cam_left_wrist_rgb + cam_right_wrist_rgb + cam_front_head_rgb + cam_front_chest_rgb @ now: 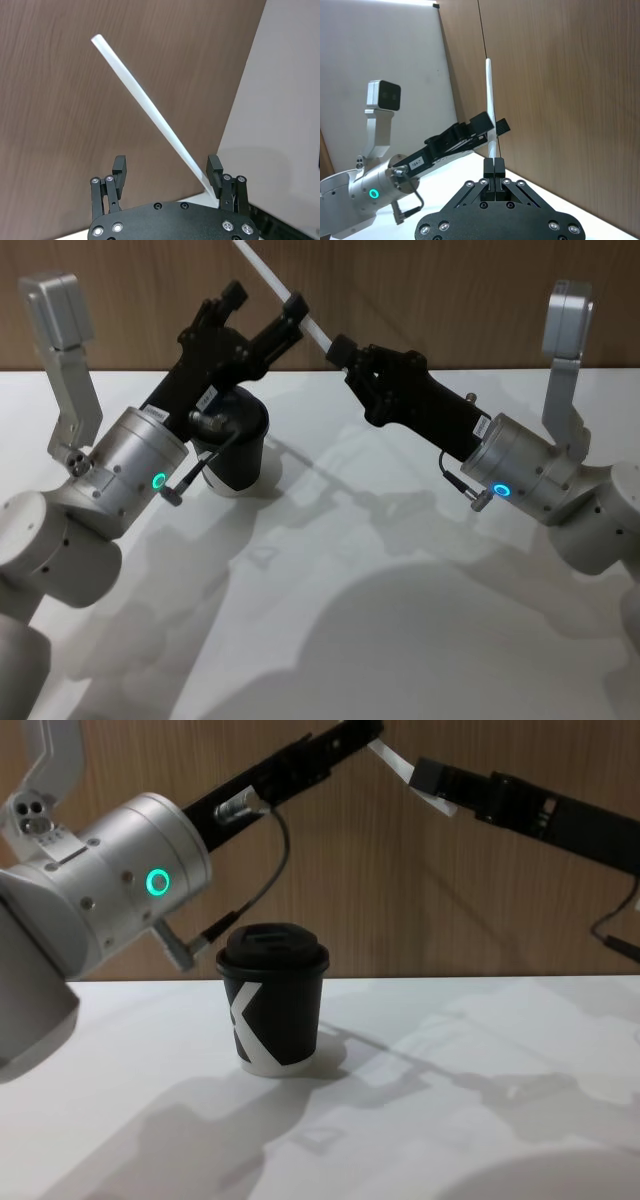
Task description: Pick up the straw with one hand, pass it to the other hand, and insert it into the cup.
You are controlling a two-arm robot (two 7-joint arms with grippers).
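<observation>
- Your right gripper (341,346) reaches in from the right, raised well above the white table (420,620). Its two fingers are pressed together on the lower end of the white straw (275,282)
- In the right wrist view you can see that grip plainly: the fingertips (491,165) meet with no gap, and the straw (490,100) rises straight out from between them
- Your left gripper (264,300) comes up from the left to meet it, with its jaws spread wide and nothing clamped between them
- In the left wrist view the straw (150,107) crosses the open gap of the left gripper (166,165) on a slant. Its lower part runs right alongside one finger (215,172), and whether it touches that finger you cannot tell
- The straw hangs in the air, tilted, climbing from the right gripper toward the robot's left and out past the top of the head view. Behind it is the brown wood-panelled wall (450,290)
- The black paper cup (275,1010) stands upright on the table with its black lid (272,948) on and its white mark facing the chest camera
- In the head view the cup (240,455) sits beneath the left gripper, partly hidden by it
- In the chest view the straw (392,760) is high above the cup and well apart from it
</observation>
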